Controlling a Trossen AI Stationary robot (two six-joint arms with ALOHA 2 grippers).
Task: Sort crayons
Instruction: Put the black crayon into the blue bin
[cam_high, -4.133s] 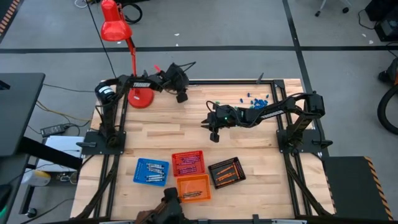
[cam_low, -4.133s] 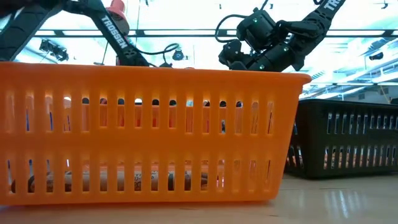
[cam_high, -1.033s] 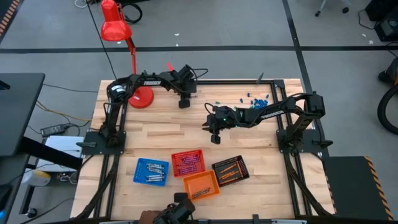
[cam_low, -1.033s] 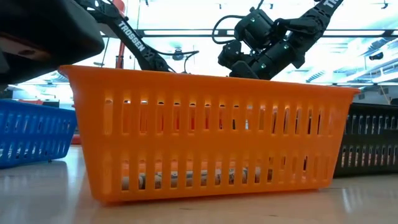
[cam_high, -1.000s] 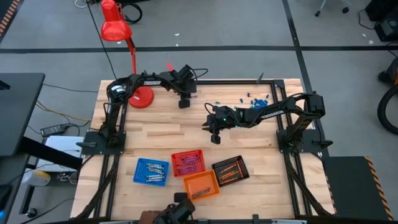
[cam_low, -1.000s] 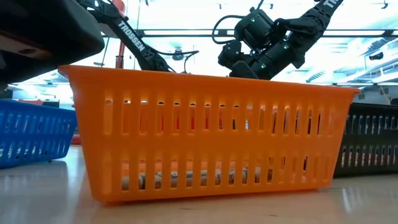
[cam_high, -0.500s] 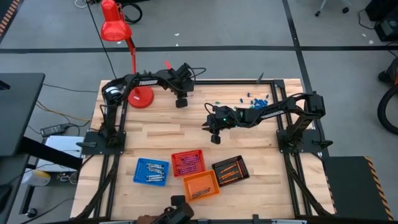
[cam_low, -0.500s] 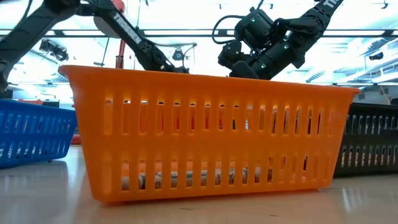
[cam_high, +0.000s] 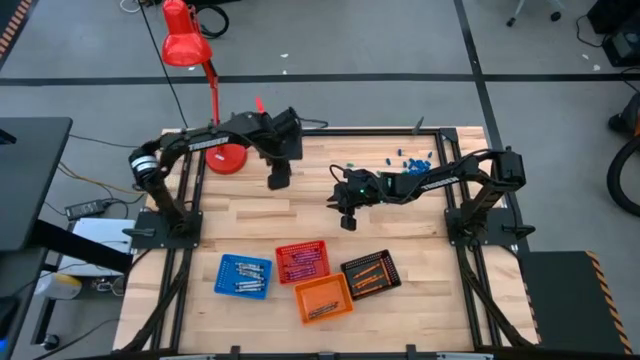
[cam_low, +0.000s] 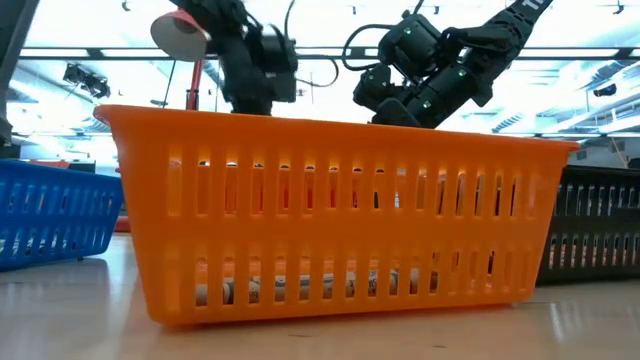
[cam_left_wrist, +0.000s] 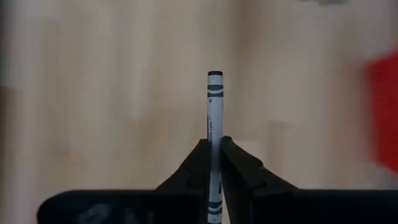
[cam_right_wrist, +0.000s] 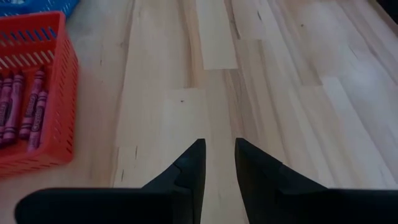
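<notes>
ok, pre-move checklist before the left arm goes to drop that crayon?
1. Left tool shut on the grey crayon: ok.
2. Crayon straight between the fingers, not tilted: ok.
3. Blue tray already holds grey crayons, so it looks like the target: ok.
4. Left tool over that tray: not ok, it hangs over bare wood at the table's far side.
5. Right tool open, holding nothing, near mid-table: ok.
6. Path past the right arm clear: ok.

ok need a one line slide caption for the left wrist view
Left claw shut on a grey-silver crayon, held above the wooden table.
</notes>
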